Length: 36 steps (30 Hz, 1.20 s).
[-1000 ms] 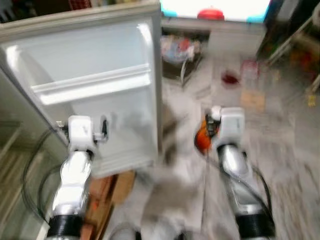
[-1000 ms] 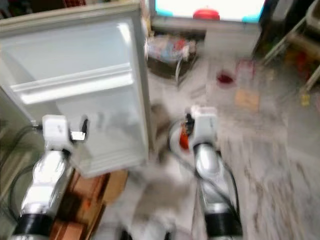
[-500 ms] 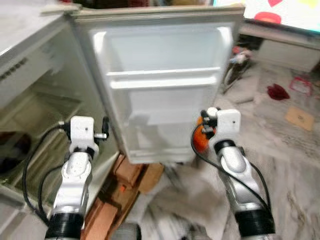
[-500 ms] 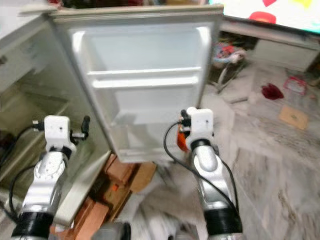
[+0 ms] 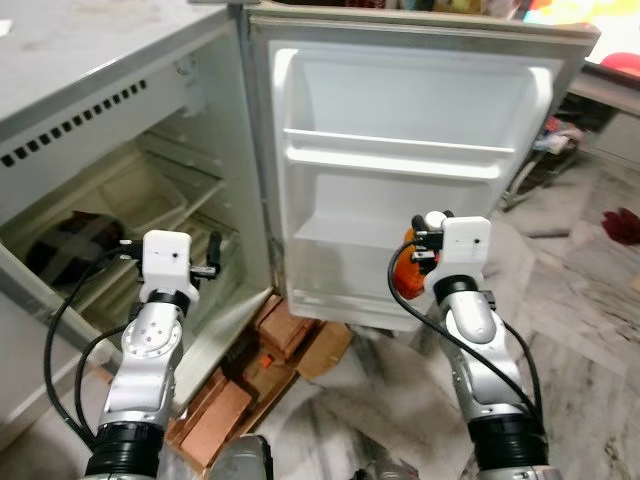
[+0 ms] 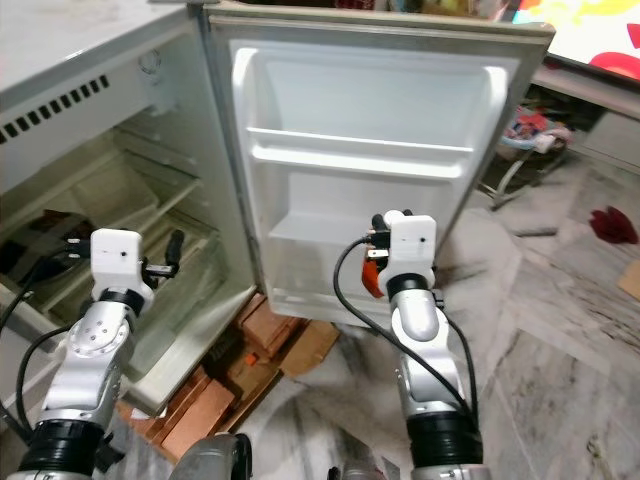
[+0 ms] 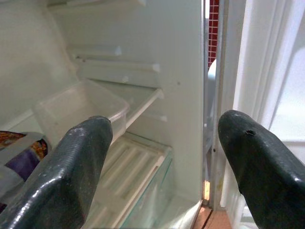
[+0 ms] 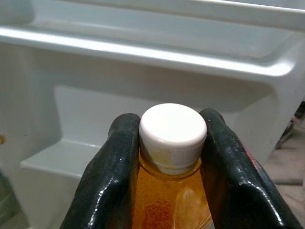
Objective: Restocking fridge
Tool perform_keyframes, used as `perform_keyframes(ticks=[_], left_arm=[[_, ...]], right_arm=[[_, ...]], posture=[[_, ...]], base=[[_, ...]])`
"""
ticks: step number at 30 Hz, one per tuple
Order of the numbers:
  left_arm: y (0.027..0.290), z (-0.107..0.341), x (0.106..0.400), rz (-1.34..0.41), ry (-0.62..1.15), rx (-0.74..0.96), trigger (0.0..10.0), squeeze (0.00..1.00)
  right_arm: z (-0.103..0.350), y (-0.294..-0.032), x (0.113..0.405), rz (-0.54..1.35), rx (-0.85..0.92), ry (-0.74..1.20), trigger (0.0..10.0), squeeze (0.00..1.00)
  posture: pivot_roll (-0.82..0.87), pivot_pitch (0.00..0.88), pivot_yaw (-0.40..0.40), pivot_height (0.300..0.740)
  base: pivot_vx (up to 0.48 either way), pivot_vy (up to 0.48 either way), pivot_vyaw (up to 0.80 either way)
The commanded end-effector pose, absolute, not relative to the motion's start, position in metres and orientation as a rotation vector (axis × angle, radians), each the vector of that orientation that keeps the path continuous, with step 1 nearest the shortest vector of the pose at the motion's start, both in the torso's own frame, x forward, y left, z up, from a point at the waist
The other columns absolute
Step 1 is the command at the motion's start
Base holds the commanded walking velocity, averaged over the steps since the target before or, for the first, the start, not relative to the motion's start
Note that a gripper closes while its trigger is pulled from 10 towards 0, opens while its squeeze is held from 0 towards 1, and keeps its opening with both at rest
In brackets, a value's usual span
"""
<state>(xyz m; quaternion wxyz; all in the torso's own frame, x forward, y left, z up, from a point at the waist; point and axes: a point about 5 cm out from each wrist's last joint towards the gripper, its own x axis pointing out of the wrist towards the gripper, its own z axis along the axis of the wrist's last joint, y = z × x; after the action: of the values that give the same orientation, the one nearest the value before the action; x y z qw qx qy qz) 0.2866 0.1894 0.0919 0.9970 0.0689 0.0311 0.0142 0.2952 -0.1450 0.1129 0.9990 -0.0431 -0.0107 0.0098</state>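
Bottle (image 8: 171, 191) of orange liquid clamped in right gripper (image 8: 172, 157) before the open fridge door (image 5: 400, 180) shelves — left gripper (image 7: 162, 157) spread wide, facing fridge (image 5: 120, 170) interior; marble floor (image 5: 590, 330).

Left gripper (image 7: 157, 162) gaping, empty; right gripper (image 8: 169, 157) clamped, both raised.

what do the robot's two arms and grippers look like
Both arms are shiny silver tubes with black cuffs near the base. Each wrist ends in a boxy white housing, with a black cable looping from it down the arm. The left gripper and right gripper each have two thick, rounded, glossy black fingers.
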Motion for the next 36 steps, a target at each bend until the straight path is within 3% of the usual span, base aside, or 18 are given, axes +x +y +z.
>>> perform_keyframes(ticks=[1,12,28,36], left_arm=[[0.186,0.096,0.287,0.003,0.047,0.128,10.0,0.0],[0.182,0.097,0.286,-0.027,0.038,0.11,10.0,0.0],[0.178,0.097,0.285,-0.066,0.034,0.099,10.0,0.0],[0.175,0.097,0.283,-0.076,0.03,0.094,10.0,0.0]], right_arm=[[0.118,-0.149,0.296,-0.003,-0.088,-0.049,10.0,0.0],[0.114,-0.168,0.299,-0.135,-0.17,-0.017,10.0,0.0],[0.115,-0.164,0.3,-0.118,-0.157,-0.029,10.0,0.0],[0.115,-0.164,0.3,-0.108,-0.16,-0.031,10.0,0.0]], posture=[[-0.01,0.055,-0.031,0.74],[-0.01,0.054,-0.036,0.74],[-0.01,0.049,-0.037,0.74],[-0.01,0.053,-0.042,0.74]], base=[[0.0,0.0,0.0],[0.0,0.0,0.0],[0.0,0.0,0.0],[0.308,0.0,0.0]])
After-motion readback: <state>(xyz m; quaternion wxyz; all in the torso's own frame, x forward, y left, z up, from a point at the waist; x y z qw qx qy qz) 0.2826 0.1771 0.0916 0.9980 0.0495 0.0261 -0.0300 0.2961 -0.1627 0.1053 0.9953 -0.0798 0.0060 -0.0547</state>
